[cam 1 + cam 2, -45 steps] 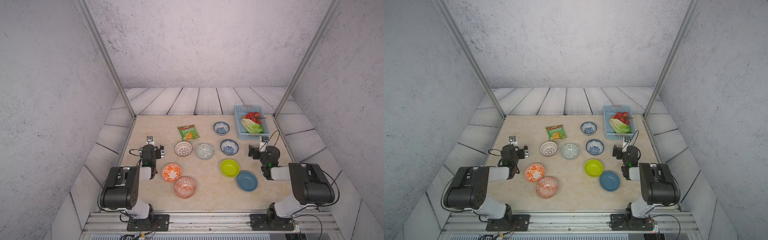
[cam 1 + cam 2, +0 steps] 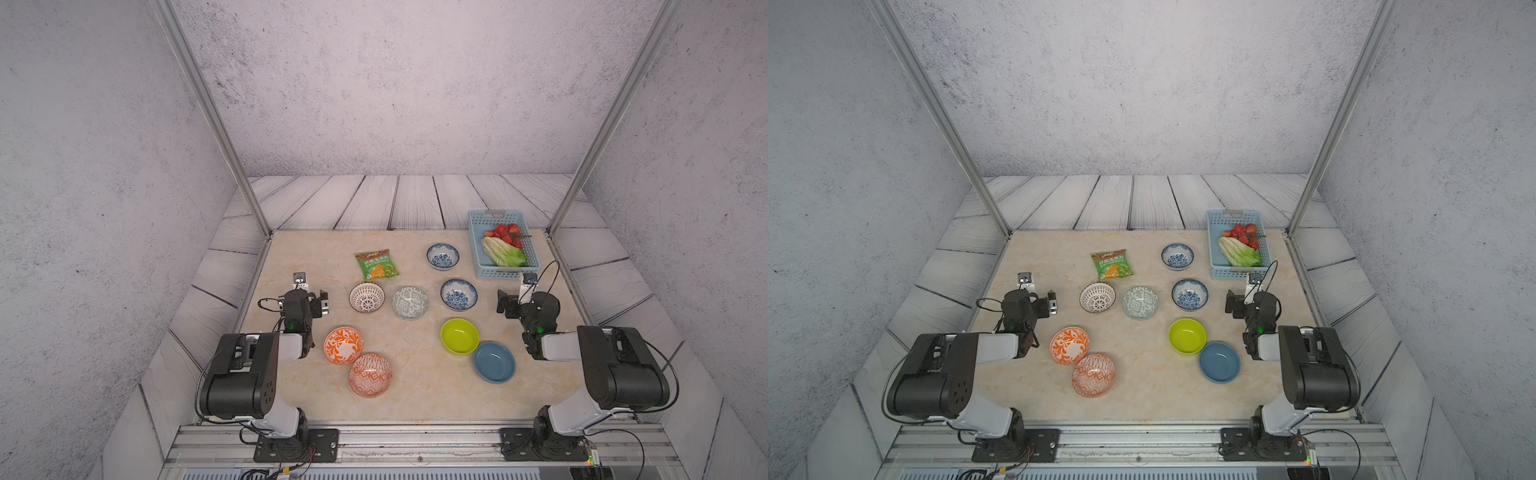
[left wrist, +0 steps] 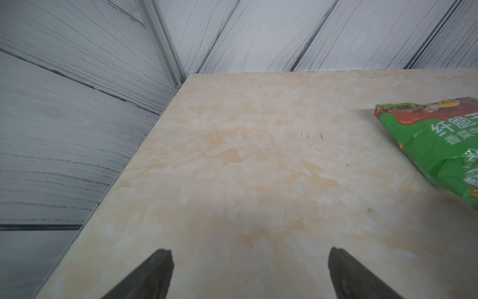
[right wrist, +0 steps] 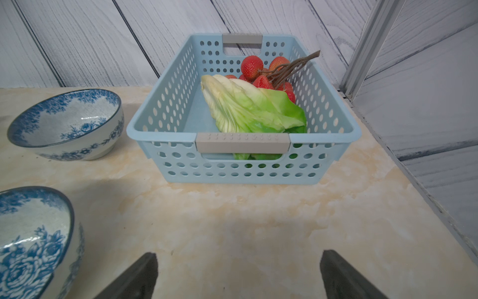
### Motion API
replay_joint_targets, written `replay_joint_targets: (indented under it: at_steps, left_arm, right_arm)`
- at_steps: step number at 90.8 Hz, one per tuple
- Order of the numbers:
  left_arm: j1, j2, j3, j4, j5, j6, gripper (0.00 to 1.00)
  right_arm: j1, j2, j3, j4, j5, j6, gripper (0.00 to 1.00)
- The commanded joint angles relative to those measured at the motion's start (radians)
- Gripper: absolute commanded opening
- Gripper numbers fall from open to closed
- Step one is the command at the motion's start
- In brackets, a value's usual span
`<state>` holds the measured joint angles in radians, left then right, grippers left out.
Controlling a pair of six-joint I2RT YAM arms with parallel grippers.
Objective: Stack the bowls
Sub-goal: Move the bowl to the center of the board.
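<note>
The left jaws are found spread wide and empty, with only bare table (image 3: 245, 168) seen between them in the left wrist view; the right jaws are likewise spread wide and empty in the right wrist view. The left arm (image 2: 296, 309) is held low near the table's left edge, with the scroll-patterned orange bowl nearest to it. The right arm (image 2: 536, 309) is held near the right edge, with the nearer blue-white floral bowl (image 2: 458, 294) closest and the light-blue basket (image 2: 475, 249) beyond. Further out are noted the white dark-latticed bowl, the grey geometric bowl (image 2: 410, 302), the farther blue-white floral bowl (image 2: 443, 256), the lime-green bowl (image 2: 459, 336) rim to rim with the plain blue bowl (image 2: 494, 361), and the diamond-patterned orange bowl (image 2: 343, 345) rim to rim with the scroll-patterned orange bowl (image 2: 370, 375). A snack packet (image 2: 376, 264) lies behind the latticed bowl; a cabbage (image 2: 503, 253) and red fruit (image 2: 505, 230) lie in the basket. All eight bowls are seen upright and single on the table, none nested. No stacking is judged done; the whole task is left.
</note>
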<state>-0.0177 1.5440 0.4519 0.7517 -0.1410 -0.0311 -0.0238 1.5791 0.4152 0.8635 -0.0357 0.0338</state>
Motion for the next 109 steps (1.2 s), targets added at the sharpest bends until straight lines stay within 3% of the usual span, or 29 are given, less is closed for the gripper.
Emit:
replay_joint_targets:
  at_steps: [1,65,88,109]
  left_arm:
    - [0.007,-0.013,0.014,0.0,0.007,-0.009,1.0]
    - [0.005,-0.015,0.011,0.004,0.001,-0.009,1.0]
    - [-0.053,-0.091,-0.054,0.061,-0.125,0.012,1.0]
    - [-0.056,-0.093,-0.031,0.022,-0.138,0.013,1.0]
  right_arm:
    - [-0.004,-0.01,0.007,-0.006,-0.015,0.008,0.99]
    - [-0.002,-0.013,0.001,0.006,-0.027,0.0,0.99]
    - [-0.001,-0.081,-0.075,0.085,0.026,0.019,0.99]
    - [0.001,-0.031,-0.094,0.171,0.037,0.027,0.99]
